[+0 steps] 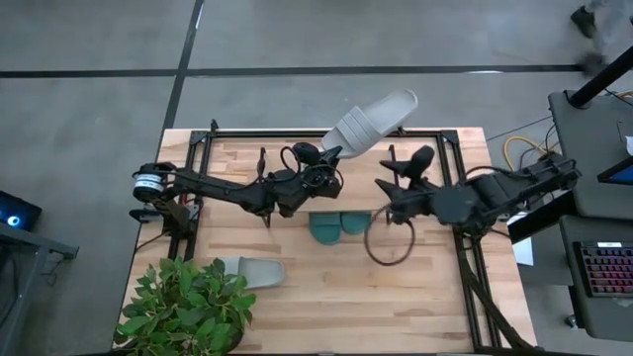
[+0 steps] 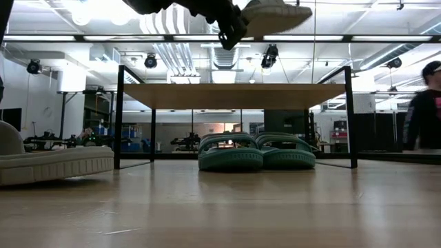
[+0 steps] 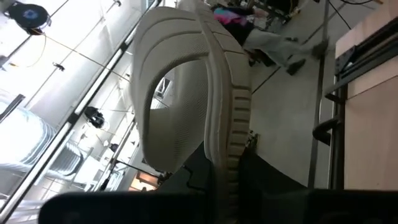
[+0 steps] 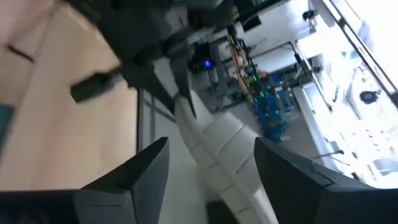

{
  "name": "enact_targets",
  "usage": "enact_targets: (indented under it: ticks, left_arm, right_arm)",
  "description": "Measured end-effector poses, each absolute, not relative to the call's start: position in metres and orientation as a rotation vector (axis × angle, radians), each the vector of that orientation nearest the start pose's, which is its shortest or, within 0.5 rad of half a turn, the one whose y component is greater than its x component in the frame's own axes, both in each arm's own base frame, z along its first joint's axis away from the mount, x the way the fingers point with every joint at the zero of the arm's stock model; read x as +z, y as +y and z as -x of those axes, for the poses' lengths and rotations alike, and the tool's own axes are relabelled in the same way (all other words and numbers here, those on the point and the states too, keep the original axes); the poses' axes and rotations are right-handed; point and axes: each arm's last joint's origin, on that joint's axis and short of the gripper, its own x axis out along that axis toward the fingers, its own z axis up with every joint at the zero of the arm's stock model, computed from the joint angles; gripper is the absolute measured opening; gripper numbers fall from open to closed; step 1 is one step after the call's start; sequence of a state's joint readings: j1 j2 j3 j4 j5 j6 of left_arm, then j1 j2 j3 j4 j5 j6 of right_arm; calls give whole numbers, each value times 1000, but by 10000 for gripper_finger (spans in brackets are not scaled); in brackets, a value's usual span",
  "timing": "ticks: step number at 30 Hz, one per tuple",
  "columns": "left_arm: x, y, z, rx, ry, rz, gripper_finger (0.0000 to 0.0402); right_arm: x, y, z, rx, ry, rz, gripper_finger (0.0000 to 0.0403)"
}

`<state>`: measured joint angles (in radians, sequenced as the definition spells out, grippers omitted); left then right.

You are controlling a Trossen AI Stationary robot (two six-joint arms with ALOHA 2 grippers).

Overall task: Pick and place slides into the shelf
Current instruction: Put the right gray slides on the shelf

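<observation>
The shelf (image 1: pixel 435 148) fills the high view's centre, two teal slides (image 1: pixel 336 226) under it. Left gripper (image 1: pixel 329 158) is clamped on a pale grey slide (image 1: pixel 371 119) raised at upper centre. Right gripper (image 1: pixel 410 168) spreads its fingers mid-right. Another grey slide (image 1: pixel 252 271) lies lower left

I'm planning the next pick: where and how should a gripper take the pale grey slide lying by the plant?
Probably by its wide strap, coming straight down from above. The grey slide lies flat and sole-down near the plant, so the strap arches clear of the footbed and jaws could close across it. Approach from the side away from the leaves, which crowd one end.
</observation>
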<state>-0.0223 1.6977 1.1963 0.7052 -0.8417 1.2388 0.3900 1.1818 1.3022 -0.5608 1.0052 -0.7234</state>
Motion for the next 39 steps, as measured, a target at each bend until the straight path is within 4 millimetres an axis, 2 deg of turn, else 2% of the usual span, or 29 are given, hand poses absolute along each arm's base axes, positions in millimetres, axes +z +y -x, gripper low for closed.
enact_targets:
  ticks: [6, 14, 19, 26, 31, 36, 39]
  left_arm:
    - [316, 13, -383, 818, 351, -1077, 15]
    - [315, 13, -382, 817, 360, -1084, 15]
    - [315, 10, -383, 799, 346, -1088, 15]
    - [316, 5, -383, 768, 320, -1096, 14]
    - [317, 6, -383, 770, 321, -1097, 14]
    - [318, 7, -383, 776, 318, -1097, 14]
    - [318, 7, -383, 772, 337, -1139, 14]
  right_arm:
    - [399, 57, -226, -566, 633, 1047, 226]
    - [399, 48, -206, -492, 763, 1246, 226]
    - [400, 35, -198, -507, 815, 1257, 226]
    - [401, 23, -200, -538, 830, 1213, 226]
    - [402, 26, -204, -439, 739, 1132, 226]
    - [411, 28, -211, -510, 581, 910, 226]
    - [414, 27, -212, -534, 540, 868, 226]
